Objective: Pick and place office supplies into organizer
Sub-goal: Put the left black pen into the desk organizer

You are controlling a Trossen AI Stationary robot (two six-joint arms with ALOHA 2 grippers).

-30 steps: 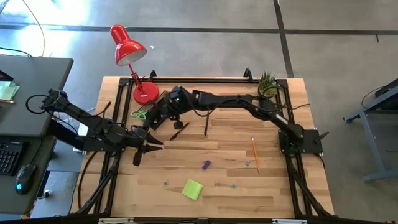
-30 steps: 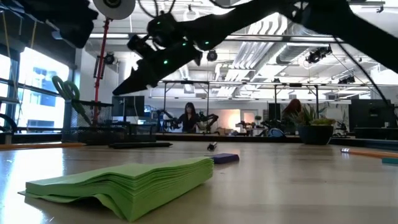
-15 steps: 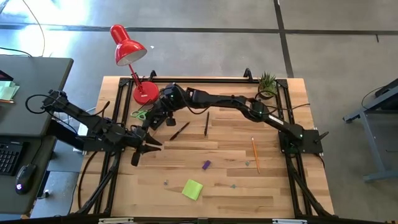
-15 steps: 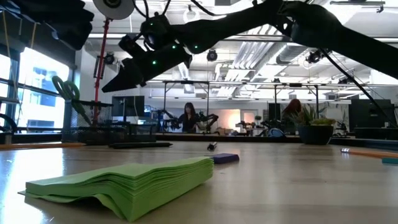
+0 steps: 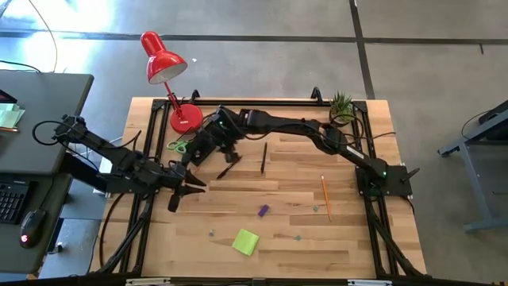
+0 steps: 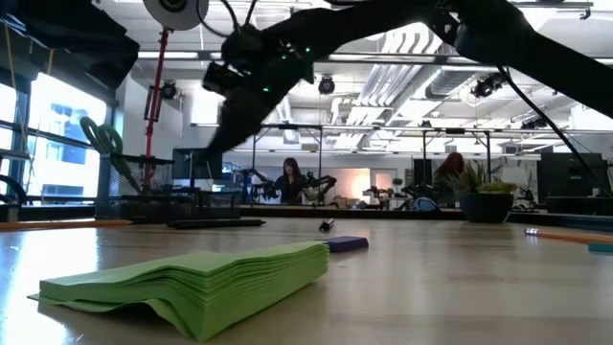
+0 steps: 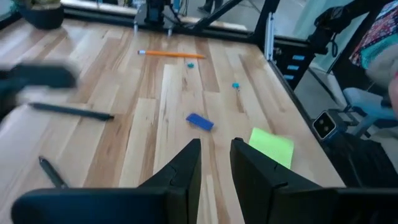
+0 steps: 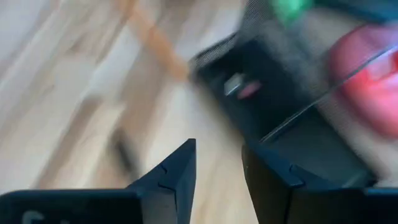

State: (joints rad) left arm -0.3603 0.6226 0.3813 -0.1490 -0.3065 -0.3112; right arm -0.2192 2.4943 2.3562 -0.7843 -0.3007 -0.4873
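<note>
Right wrist view blurred, organizer (image 8: 292,112) smeared, right pincer (image 8: 217,168) empty, parted.

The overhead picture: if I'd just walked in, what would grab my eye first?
Probably the red desk lamp at the table's far left corner, the brightest thing there. Next, the two dark arms meeting near it: the right gripper reaches across to the black organizer beside the lamp's base, while the left gripper waits just in front. Then the lime-green sticky-note pad lying alone near the front edge.

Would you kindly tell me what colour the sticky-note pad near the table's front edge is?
Lime green; the sticky-note pad shows best in the low view.
</note>
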